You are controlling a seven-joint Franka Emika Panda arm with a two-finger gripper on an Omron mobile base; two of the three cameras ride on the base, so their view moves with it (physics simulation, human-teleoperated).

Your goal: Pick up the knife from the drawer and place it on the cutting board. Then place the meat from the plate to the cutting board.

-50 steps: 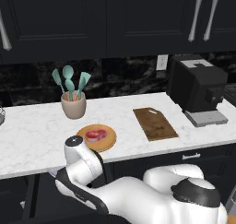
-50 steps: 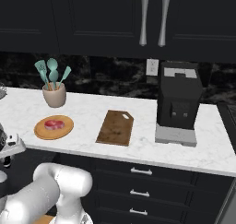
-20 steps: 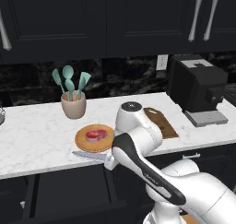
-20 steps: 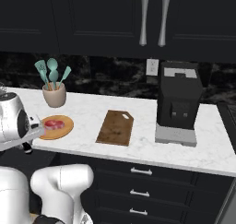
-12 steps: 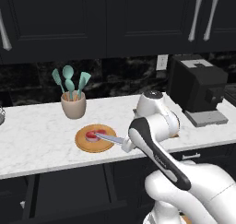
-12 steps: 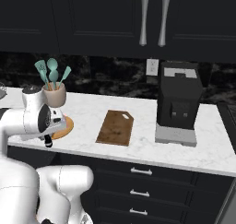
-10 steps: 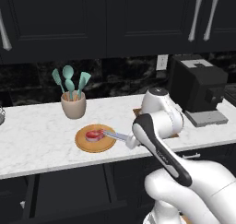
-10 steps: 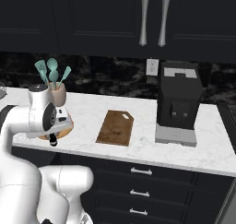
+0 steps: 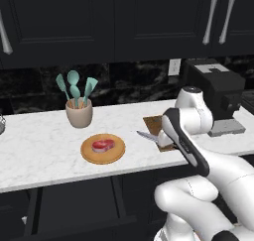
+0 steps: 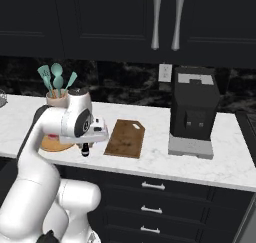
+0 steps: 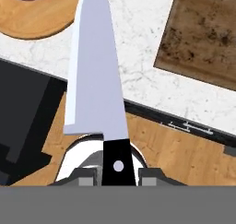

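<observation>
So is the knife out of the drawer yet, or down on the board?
Out, not down: the hand grips the knife above the counter, beside the cutting board.

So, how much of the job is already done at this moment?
Done: the knife is out of the drawer, clamped by its black handle in the gripper. In hand: carrying it over the counter edge between the plate and the cutting board. Left: laying the knife on the board, then moving the meat, which lies on the plate.
</observation>
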